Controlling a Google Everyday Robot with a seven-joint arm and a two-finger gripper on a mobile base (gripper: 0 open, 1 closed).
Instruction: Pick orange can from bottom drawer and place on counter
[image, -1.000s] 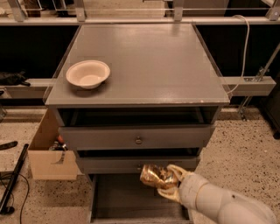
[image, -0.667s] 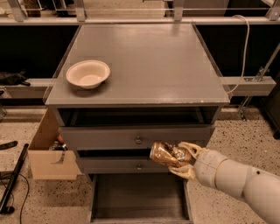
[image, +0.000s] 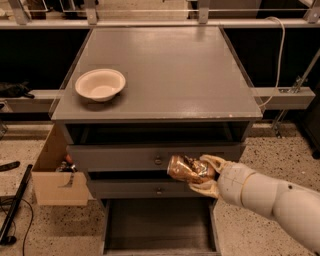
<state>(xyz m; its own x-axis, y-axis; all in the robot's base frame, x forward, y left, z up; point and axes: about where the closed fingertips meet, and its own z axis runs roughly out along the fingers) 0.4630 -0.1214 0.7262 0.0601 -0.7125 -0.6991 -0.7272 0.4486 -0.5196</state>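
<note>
Higher: can (image: 186, 169) in gripper (image: 205, 174) before drawers (image: 120, 157)

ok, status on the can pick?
Gripper shut on orange can, held before the upper drawer fronts, above the open bottom drawer. Can not yet on counter. Cream bowl on counter's left side, apart from the gripper.

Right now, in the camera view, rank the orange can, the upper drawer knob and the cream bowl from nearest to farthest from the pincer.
The pincer is below the counter edge, right of centre.
1. orange can: held in it.
2. upper drawer knob: just left.
3. cream bowl: on the counter's left.
</note>
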